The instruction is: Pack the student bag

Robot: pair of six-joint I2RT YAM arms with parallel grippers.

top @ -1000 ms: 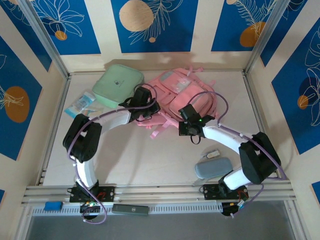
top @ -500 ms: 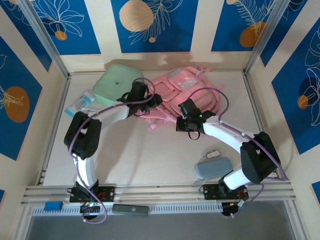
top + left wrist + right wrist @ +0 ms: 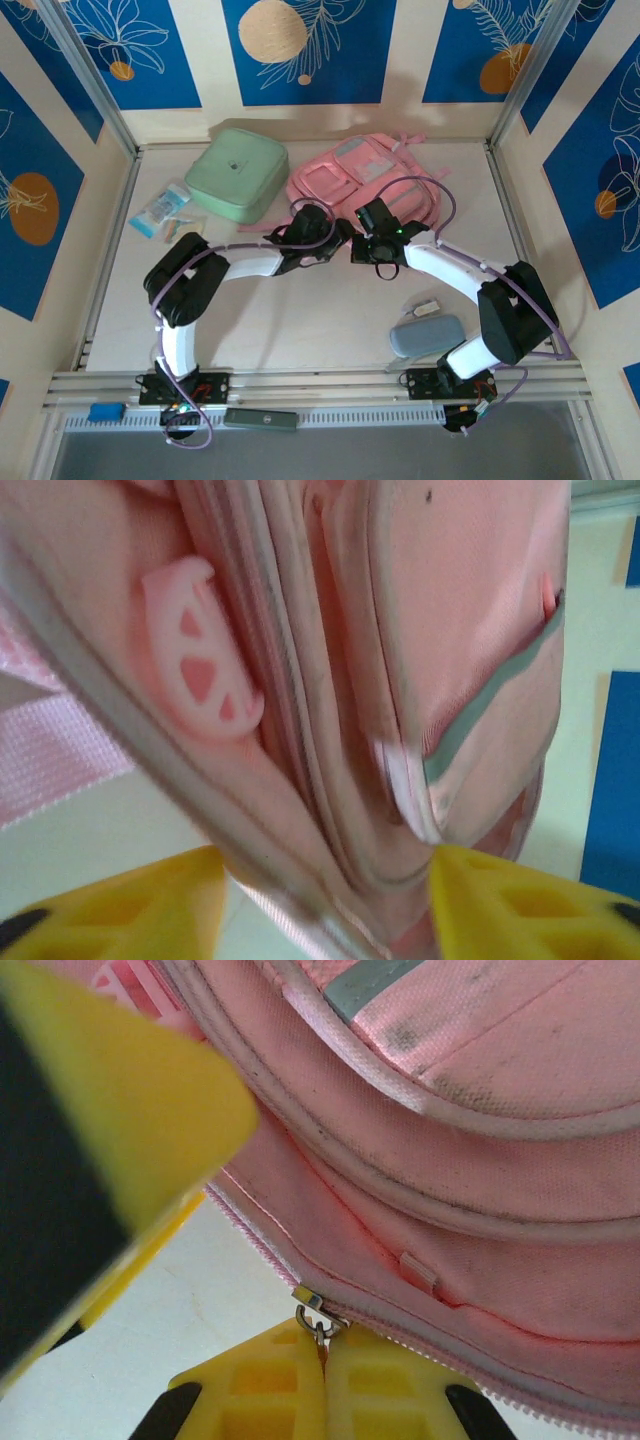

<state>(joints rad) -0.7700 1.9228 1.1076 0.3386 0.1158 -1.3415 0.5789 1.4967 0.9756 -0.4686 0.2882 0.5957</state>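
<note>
The right end effector [image 3: 322, 1350] is closed, its yellow fingers [image 3: 262, 1392] clamped on the small metal zip pull [image 3: 317, 1312] at the near edge of the large pink fabric student bag [image 3: 372, 178]. The left end effector [image 3: 325, 895] stands apart, straddling a pink seam of the bag; contact cannot be confirmed. The bag lies flat toward the far edge of the desk [image 3: 300, 310], right of centre. A mint green square zip case [image 3: 238, 175] lies just beside it, toward the far left corner. A grey oval pouch [image 3: 425, 335] lies near the near right corner.
</note>
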